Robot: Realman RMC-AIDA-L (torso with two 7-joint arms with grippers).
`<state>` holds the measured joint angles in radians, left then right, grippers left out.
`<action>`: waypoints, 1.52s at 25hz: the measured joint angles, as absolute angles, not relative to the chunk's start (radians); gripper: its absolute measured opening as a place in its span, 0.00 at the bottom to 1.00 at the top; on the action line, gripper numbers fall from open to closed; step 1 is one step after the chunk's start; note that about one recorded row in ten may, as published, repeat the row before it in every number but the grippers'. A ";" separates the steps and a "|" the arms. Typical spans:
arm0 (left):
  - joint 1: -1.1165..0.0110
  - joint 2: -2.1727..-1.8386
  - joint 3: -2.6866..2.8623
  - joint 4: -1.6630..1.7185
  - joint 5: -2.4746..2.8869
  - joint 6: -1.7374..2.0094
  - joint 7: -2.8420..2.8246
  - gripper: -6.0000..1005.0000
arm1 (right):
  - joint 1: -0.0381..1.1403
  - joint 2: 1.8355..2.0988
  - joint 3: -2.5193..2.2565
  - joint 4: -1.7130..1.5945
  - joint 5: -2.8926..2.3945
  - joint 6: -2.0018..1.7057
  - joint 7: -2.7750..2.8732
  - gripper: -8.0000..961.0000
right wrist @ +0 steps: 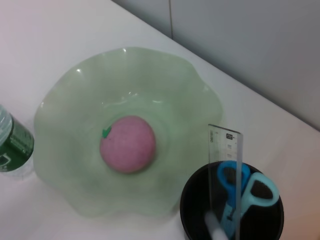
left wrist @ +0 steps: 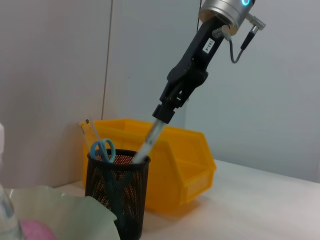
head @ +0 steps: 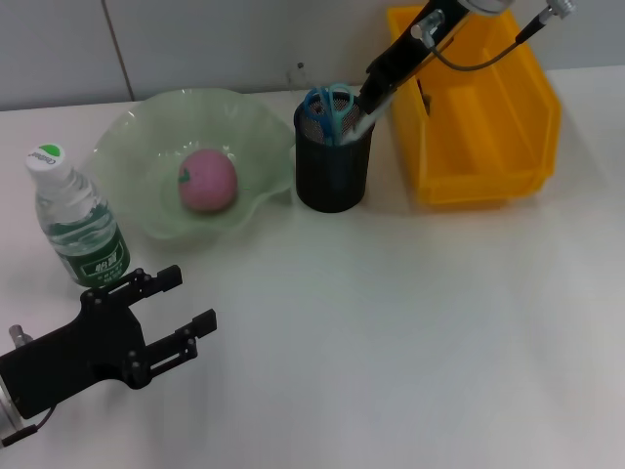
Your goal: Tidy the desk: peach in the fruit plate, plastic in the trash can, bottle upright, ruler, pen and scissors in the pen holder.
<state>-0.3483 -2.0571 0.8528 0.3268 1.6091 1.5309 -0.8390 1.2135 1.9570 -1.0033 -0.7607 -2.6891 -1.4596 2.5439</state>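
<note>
My right gripper (head: 371,96) hangs over the black mesh pen holder (head: 333,176), shut on a white pen (head: 356,123) whose lower end is inside the holder. In the left wrist view the same gripper (left wrist: 163,113) grips the slanted pen (left wrist: 148,142). Blue-handled scissors (head: 328,106) and a clear ruler (right wrist: 224,170) stand in the holder. A pink peach (head: 207,181) lies in the green fruit plate (head: 137,147). The bottle (head: 78,223) stands upright at the left. My left gripper (head: 187,301) rests open near the table's front left. The plastic is in view.
A yellow bin (head: 488,127) stands at the back right, right beside the pen holder. A grey wall runs behind the table. White tabletop (head: 410,332) stretches across the front and right.
</note>
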 joint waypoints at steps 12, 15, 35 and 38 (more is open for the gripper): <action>-0.346 -2.057 0.853 0.327 1.609 1.532 -0.839 0.77 | 1.199 1.976 -1.021 -0.799 -2.697 -1.431 2.547 0.52; -0.345 -2.057 0.855 0.327 1.609 1.532 -0.839 0.77 | 1.196 1.981 -1.026 -0.802 -2.700 -1.430 2.547 0.62; -0.355 -2.051 0.862 0.327 1.609 1.546 -0.839 0.78 | 0.622 2.079 -1.146 -1.348 -2.047 -1.366 2.241 0.77; -0.358 -2.049 0.868 0.330 1.610 1.555 -0.842 0.78 | 0.570 2.076 -1.104 -1.213 -1.883 -1.377 2.084 0.78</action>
<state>-0.3579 -2.0487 0.8682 0.3299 1.6101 1.5547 -0.8424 0.5701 2.0759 -1.1042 -1.2133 -1.8826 -1.3769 2.0842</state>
